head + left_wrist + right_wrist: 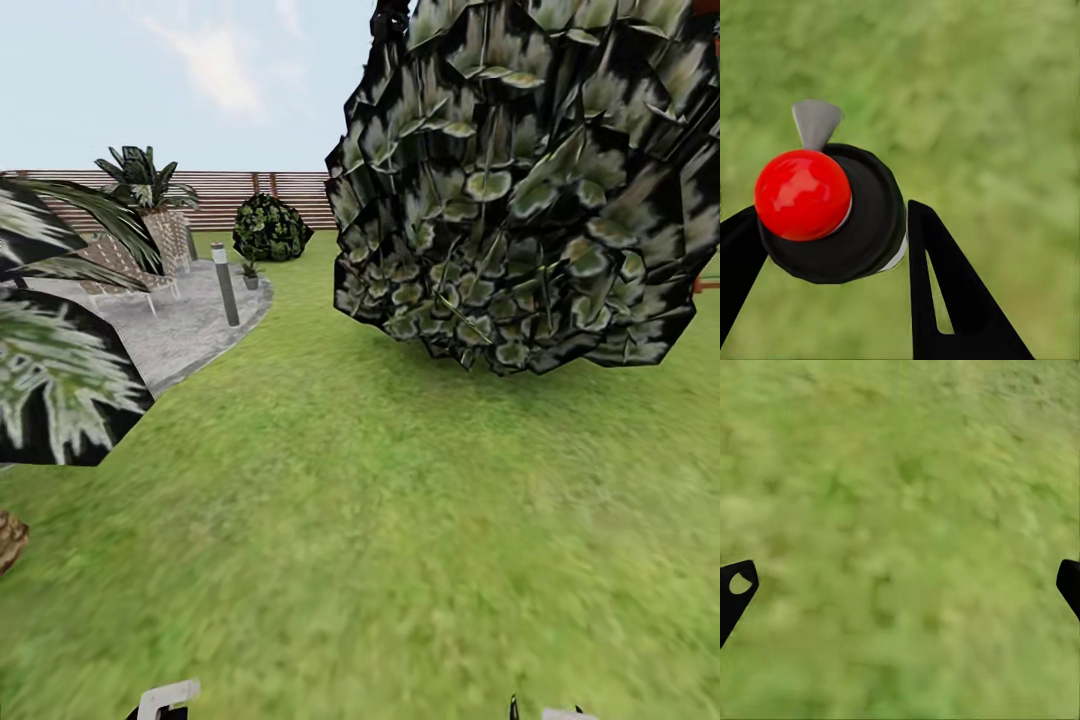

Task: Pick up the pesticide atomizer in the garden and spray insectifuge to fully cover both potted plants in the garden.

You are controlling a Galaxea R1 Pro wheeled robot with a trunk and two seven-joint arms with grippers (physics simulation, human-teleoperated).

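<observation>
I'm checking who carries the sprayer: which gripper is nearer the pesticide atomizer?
Left. The left gripper has its fingers either side of the pesticide atomizer, apparently clamping it. The right gripper hangs open over bare lawn, nothing between its fingers.

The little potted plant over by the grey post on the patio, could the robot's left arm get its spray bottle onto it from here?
Probably not yet. The potted plant sits far off across open lawn, while the left gripper hangs low over grass, shut on the atomizer. Nothing blocks the way; the robot likely has to drive closer.
</observation>
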